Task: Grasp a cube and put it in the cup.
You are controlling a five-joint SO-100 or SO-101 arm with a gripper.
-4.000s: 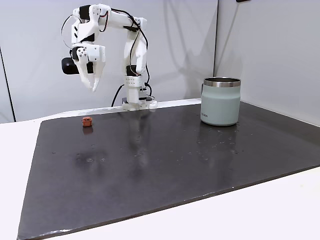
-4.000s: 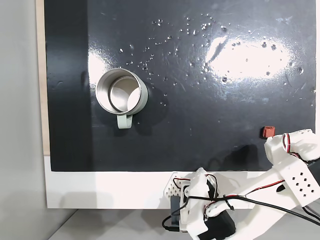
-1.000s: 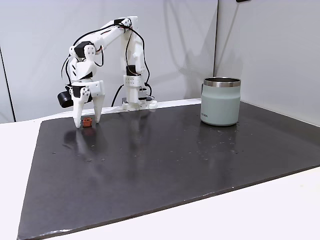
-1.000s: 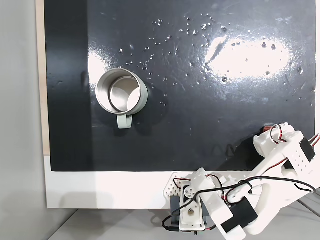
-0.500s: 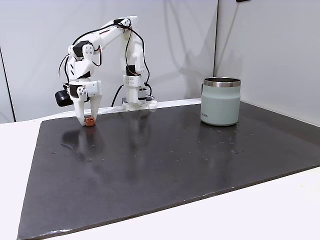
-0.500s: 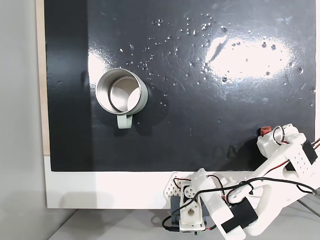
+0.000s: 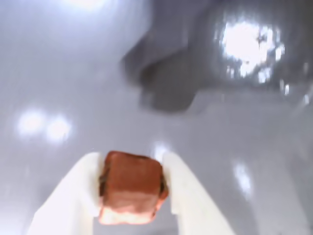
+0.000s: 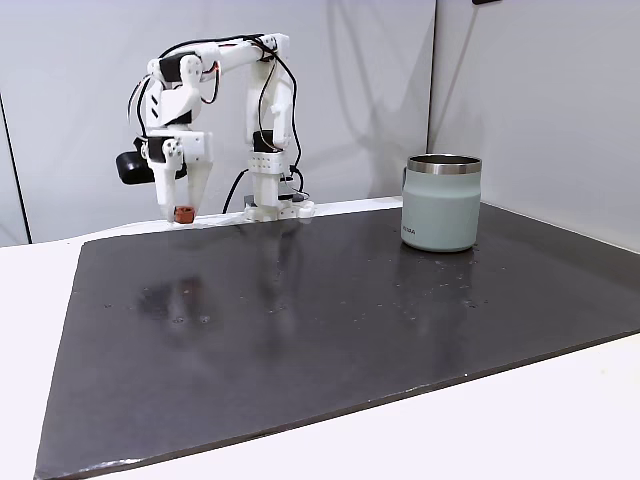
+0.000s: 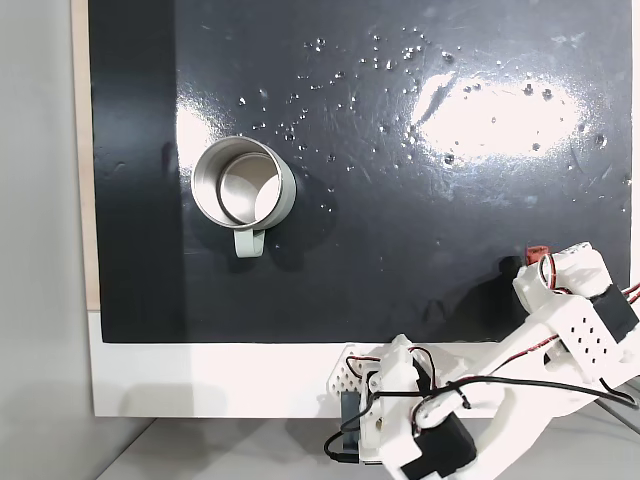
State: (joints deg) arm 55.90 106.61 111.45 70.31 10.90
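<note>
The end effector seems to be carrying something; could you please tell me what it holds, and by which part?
The end effector holds the small reddish-brown cube, clamped by two opposite side faces between its white fingers, lifted clear of the dark mat.

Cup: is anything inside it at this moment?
Nothing shows inside the cup: the fixed view from above shows only bare steel wall and bottom. The cube is clamped in the gripper, lifted off the dark mat, far from the cup.
</note>
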